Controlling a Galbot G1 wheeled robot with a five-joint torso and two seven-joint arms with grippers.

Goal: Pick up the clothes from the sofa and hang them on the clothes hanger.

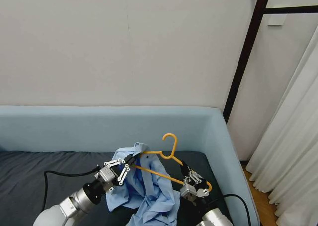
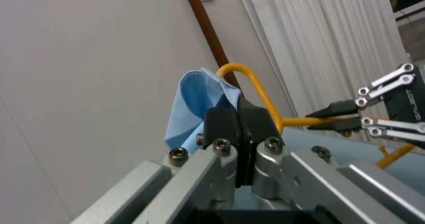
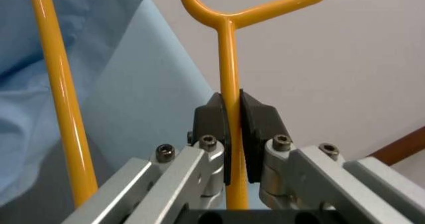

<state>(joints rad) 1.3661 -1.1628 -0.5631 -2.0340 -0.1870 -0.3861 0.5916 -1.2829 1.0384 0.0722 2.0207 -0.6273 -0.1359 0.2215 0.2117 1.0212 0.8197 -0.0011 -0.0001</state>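
A light blue shirt [image 1: 149, 196] hangs over an orange hanger [image 1: 175, 144] above the sofa's dark seat. My left gripper [image 1: 131, 158] is shut on the shirt's collar at the hanger's left shoulder. In the left wrist view its pads pinch the blue shirt [image 2: 189, 104] at the hanger's left shoulder, and my right gripper [image 2: 335, 118] shows farther off on the hanger's bar. That right gripper [image 1: 185, 167] is shut on the hanger's right arm. In the right wrist view it [image 3: 232, 119] clamps the orange hanger's rod [image 3: 229, 59], with the shirt [image 3: 27, 59] beside it.
The sofa [image 1: 99, 126] has a pale blue back and a side arm on the right. A dark wooden clothes rack [image 1: 243, 62] stands behind the sofa's right end, against the wall. White curtains [image 1: 293, 151] hang at the far right.
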